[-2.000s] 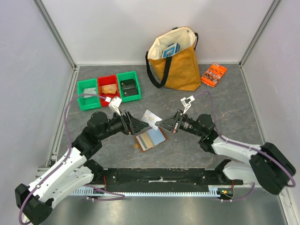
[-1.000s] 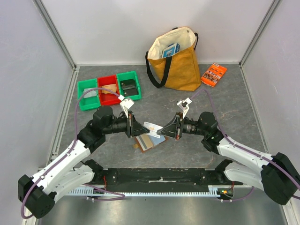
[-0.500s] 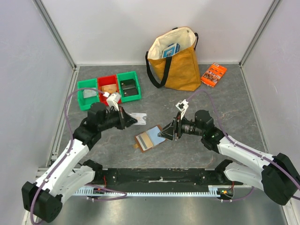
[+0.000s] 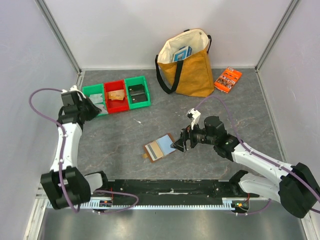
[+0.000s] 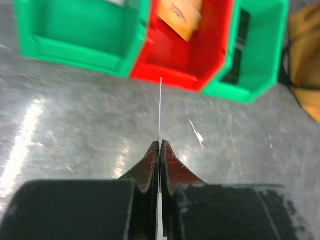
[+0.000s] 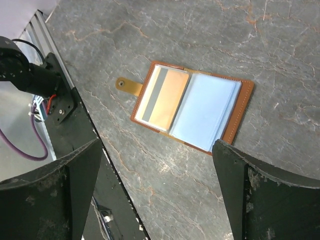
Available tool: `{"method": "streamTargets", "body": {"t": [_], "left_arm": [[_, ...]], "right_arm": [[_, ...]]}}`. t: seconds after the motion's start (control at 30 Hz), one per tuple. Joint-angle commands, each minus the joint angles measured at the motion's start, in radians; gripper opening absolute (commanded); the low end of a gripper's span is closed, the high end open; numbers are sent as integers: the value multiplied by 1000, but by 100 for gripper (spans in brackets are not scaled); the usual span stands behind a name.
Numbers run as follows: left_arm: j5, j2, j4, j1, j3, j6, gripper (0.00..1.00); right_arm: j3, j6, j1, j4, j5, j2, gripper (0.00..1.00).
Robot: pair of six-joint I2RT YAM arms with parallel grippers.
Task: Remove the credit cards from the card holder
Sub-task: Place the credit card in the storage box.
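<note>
The brown card holder (image 4: pixel 159 148) (image 6: pixel 192 107) lies open on the table, its tab at the left. A tan credit card (image 6: pixel 167 97) with a grey stripe sits in its left pocket; the right pocket is pale blue. My right gripper (image 4: pixel 176 144) (image 6: pixel 157 144) hovers open just right of the holder, holding nothing. At the far left, my left gripper (image 4: pixel 94 107) (image 5: pixel 159 143) is shut on a thin credit card (image 5: pixel 160 110), seen edge-on as a white line. It points at the red bin (image 5: pixel 190 55).
A green bin (image 4: pixel 92 100), the red bin (image 4: pixel 116 96) holding a tan card (image 5: pixel 182 12), and another green bin (image 4: pixel 137 91) stand at the back left. A yellow tote bag (image 4: pixel 187 65) and an orange packet (image 4: pixel 228 78) are at the back. A white scrap (image 4: pixel 137 121) lies mid-table.
The right gripper let go of the card and opened beside the holder. The left arm closed on the card and swung it far left to the bins.
</note>
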Motion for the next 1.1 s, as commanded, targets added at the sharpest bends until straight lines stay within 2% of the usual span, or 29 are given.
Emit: {"method": "streamTargets", "body": {"t": [0.0, 0.1, 0.23, 0.5, 0.83, 0.93, 1.07], "left_arm": [[-163, 100, 18, 69, 134, 58, 2], [-225, 181, 70, 98, 195, 72, 2], [-185, 330, 106, 135, 307, 99, 2], [21, 639, 110, 153, 506, 165, 2], [251, 892, 75, 152, 701, 248, 4], [229, 953, 25, 153, 776, 247, 11], [154, 953, -2, 152, 807, 239, 33]], "right_arm": [[20, -59, 9, -14, 19, -8, 98], [28, -90, 52, -37, 77, -40, 98], [26, -105, 92, -38, 91, -59, 98], [14, -116, 112, -44, 85, -82, 98], [43, -130, 111, -66, 91, -40, 98], [51, -130, 106, -72, 94, -26, 98], [62, -127, 98, -84, 102, -16, 98]]}}
